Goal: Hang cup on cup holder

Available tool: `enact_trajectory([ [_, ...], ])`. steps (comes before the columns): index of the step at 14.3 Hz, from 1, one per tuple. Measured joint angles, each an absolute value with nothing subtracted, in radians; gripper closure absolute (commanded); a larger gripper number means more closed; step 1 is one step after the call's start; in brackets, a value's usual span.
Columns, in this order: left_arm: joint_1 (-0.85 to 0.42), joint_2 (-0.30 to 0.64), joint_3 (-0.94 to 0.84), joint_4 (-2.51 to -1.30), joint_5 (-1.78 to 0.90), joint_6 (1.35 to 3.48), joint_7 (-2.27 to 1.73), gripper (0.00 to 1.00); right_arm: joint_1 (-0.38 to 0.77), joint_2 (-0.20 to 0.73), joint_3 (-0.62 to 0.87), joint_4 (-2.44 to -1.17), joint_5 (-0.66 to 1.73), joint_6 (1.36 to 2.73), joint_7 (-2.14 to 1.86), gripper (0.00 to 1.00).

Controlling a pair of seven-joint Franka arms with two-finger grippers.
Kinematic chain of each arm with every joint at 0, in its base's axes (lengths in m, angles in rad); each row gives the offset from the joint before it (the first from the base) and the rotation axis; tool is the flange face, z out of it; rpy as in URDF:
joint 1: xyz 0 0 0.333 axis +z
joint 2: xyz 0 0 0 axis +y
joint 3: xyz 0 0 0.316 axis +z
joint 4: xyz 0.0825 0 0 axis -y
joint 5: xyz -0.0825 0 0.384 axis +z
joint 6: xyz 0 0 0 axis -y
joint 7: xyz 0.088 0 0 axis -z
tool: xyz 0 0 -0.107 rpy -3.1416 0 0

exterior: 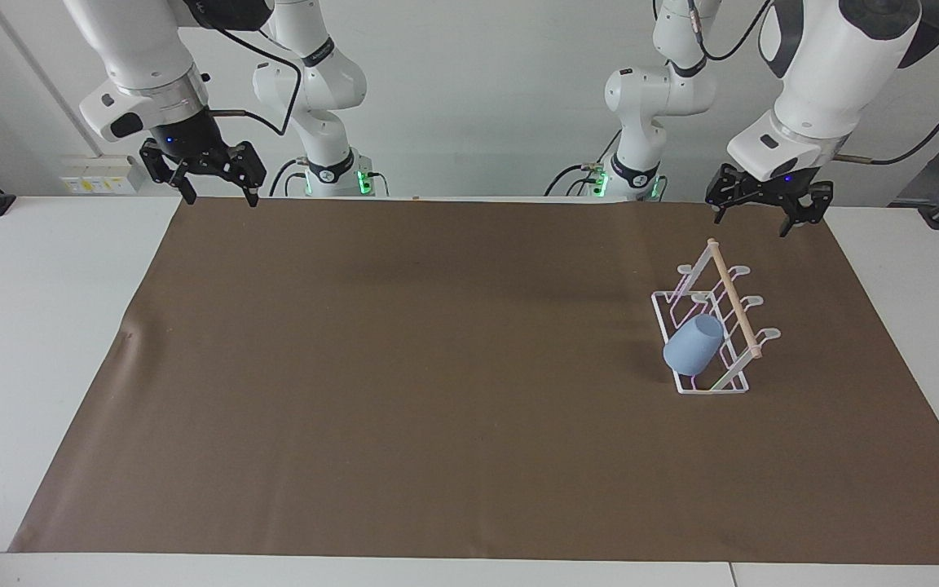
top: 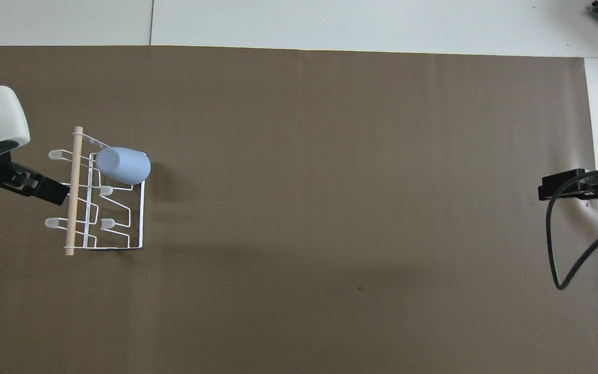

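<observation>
The cup (exterior: 694, 345) hung on the cup holder (exterior: 710, 326); my left gripper (exterior: 766, 214) was wide and empty above it. The right gripper (exterior: 213, 174) waited, also wide. I judged nothing remained.

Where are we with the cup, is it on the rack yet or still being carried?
Done: the blue cup hangs tilted on a prong of the white rack, at its end farther from the robots. In hand: nothing; the left gripper is open above the mat, clear of the rack, and the right gripper waits open. Left: nothing visible.
</observation>
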State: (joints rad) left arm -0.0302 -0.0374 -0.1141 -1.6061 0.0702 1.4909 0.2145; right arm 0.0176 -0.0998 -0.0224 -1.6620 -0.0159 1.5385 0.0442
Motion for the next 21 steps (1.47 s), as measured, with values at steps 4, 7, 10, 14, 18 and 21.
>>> enact_trajectory([
  [4, -0.018, -0.061, -0.118, -1.621, 0.043, 1.477, 0.086, 0.00, 0.018, -0.101, -0.022, -1.666, -0.016, 1.539, 0.044, 0.00],
  [7, -0.013, -0.063, -0.118, -1.625, 0.041, 1.482, 0.026, 0.00, 0.018, -0.101, -0.022, -1.667, -0.016, 1.539, 0.044, 0.00],
  [10, 0.026, -0.063, -0.116, -1.625, 0.023, 1.482, 0.019, 0.00, 0.018, -0.103, -0.022, -1.669, -0.016, 1.539, 0.044, 0.00],
  [14, 0.044, -0.063, -0.116, -1.627, 0.017, 1.481, 0.018, 0.00, 0.018, -0.106, -0.022, -1.672, -0.016, 1.539, 0.044, 0.00],
  [18, 0.051, -0.063, -0.116, -1.627, 0.015, 1.480, 0.018, 0.00, 0.018, -0.107, -0.022, -1.674, -0.016, 1.539, 0.044, 0.00],
  [21, 0.051, -0.063, -0.114, -1.627, 0.014, 1.481, 0.018, 0.00, 0.018, -0.108, -0.022, -1.677, -0.016, 1.539, 0.044, 0.00],
])
